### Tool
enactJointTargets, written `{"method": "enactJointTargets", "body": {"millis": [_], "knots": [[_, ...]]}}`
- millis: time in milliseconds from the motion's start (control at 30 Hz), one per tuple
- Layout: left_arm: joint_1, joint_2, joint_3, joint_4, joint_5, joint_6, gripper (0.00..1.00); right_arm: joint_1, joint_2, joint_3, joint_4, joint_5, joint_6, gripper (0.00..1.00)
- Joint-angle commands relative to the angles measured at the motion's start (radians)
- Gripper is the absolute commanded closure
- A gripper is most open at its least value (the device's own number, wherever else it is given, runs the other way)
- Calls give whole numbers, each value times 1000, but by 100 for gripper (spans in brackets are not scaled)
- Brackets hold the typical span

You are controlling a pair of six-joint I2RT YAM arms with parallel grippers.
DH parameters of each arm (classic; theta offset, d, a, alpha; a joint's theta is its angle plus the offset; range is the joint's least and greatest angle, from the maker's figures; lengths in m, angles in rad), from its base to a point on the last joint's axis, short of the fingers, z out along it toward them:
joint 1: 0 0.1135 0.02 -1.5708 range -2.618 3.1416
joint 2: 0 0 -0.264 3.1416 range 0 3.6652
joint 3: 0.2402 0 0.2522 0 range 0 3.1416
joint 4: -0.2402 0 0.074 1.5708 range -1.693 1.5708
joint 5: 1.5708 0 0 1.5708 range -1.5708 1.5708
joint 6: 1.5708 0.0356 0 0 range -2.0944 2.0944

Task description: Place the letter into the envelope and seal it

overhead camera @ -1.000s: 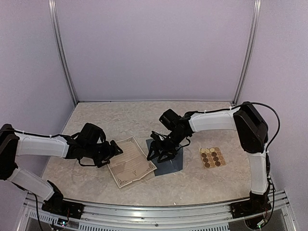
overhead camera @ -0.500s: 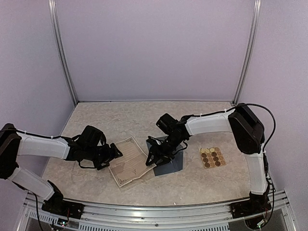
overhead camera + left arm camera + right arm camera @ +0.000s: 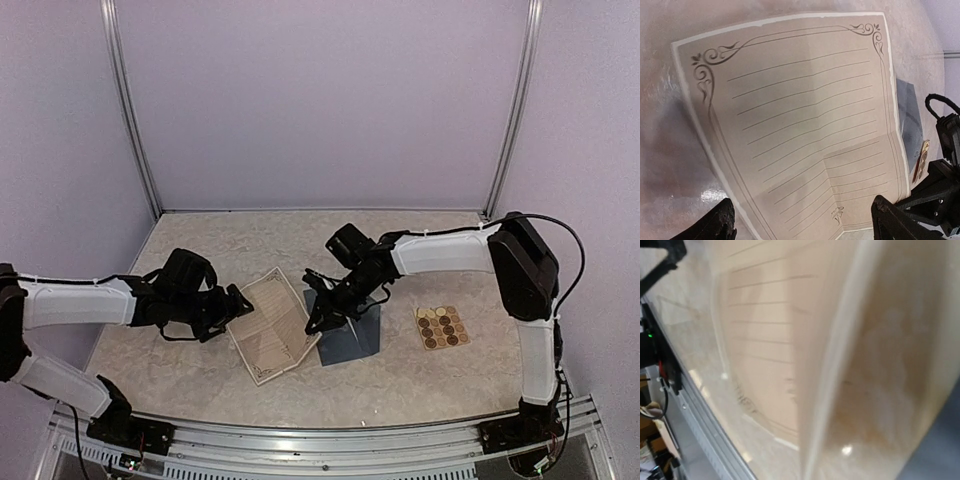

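The letter [image 3: 270, 328], a tan lined sheet with a scrolled border, lies left of the slate-blue envelope [image 3: 352, 338], and its right edge is lifted and bent over. My right gripper [image 3: 318, 319] is shut on that raised edge, just over the envelope's left side. In the right wrist view the letter [image 3: 765, 335] fills the blurred picture and my own fingers do not show. My left gripper [image 3: 234, 310] stands open at the letter's left edge, its fingertips [image 3: 722, 224] straddling the near border of the letter [image 3: 800, 115] without gripping it. A strip of the envelope [image 3: 907, 107] shows past the sheet.
A tan sheet of round brown stickers [image 3: 441, 327] lies right of the envelope. The aluminium rail [image 3: 300, 440] runs along the near table edge. White walls with metal posts [image 3: 130, 110] close in the back and sides. The right arm [image 3: 940, 195] shows in the left wrist view.
My right gripper has shut on the letter's right edge and lifted it, so the sheet looks narrower and bent. The left gripper has stayed open at the letter's left edge.
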Motion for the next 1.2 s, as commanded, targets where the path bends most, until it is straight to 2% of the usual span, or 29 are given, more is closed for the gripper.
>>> {"method": "enactJointTargets", "body": {"millis": [0, 133, 300, 567, 767, 967, 1167], "knots": [[61, -127, 53, -91, -34, 44, 10, -42, -176, 33, -40, 71, -59, 100], [144, -208, 55, -134, 9, 66, 9, -83, -267, 80, -138, 81, -156, 100], [208, -221, 51, -134, 54, 89, 8, -94, -328, 210, -283, 56, -275, 100], [210, -134, 40, -20, 111, 66, 8, -93, -368, 431, -373, -198, -369, 100], [204, -52, 78, 54, 148, 57, 8, -85, -412, 489, -416, -350, -404, 100], [148, 59, 168, 157, 201, 64, 9, -59, -485, 450, -387, -453, -428, 100], [33, 242, 338, 238, 254, 70, 9, -51, -577, 343, -199, -540, -340, 100]]}}
